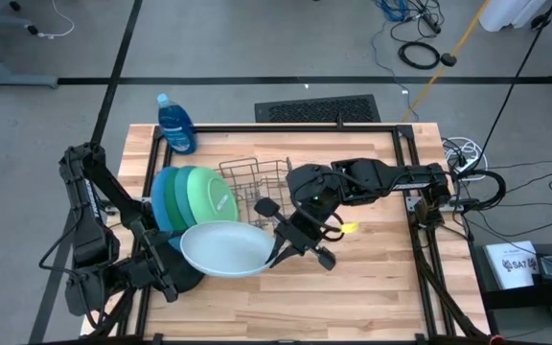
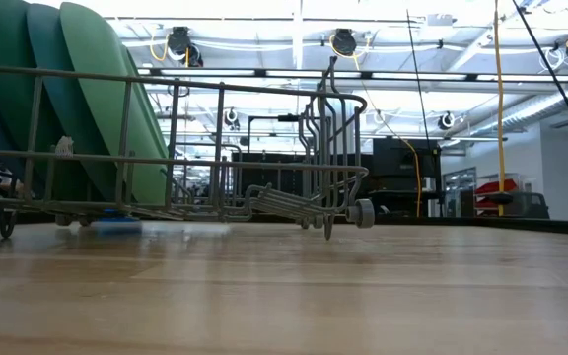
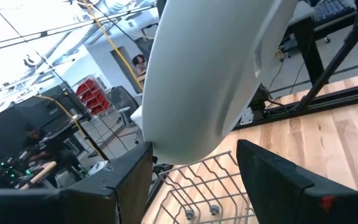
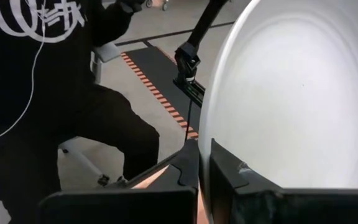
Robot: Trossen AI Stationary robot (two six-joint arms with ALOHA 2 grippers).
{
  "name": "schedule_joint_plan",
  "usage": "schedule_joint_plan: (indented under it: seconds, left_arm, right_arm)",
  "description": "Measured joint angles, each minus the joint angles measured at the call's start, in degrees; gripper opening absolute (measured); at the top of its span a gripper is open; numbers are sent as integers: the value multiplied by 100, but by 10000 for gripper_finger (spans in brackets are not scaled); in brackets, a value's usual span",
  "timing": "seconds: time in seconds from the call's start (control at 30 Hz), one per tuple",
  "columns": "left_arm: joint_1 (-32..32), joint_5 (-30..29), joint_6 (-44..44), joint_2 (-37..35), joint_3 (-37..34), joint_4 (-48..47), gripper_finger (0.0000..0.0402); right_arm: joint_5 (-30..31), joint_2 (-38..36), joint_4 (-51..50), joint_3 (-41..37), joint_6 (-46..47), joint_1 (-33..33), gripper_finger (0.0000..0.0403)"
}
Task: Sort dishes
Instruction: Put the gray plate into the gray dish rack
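The pale blue-white plate [image 1: 224,248] hangs just in front of the wire rack [image 1: 257,182], its rim pinched by the right gripper [image 1: 278,251]; four plates stand racked, two seem left; the left gripper [image 1: 166,278] sits under it, fingers spread, holding nothing.

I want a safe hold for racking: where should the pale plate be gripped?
By its thin rim. The pale plate is tilted above the table, so a tool closes over the edge from the side, as the right gripper does, one finger on each face.
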Motion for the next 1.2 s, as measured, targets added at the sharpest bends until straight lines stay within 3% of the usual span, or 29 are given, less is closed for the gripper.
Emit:
schedule_joint_plan:
  seconds: [1.2]
  left_arm:
    - [-4, 84, 3, 2, 1, 7, 231]
  right_arm:
    - [409, -63, -28, -15, 7, 113, 2]
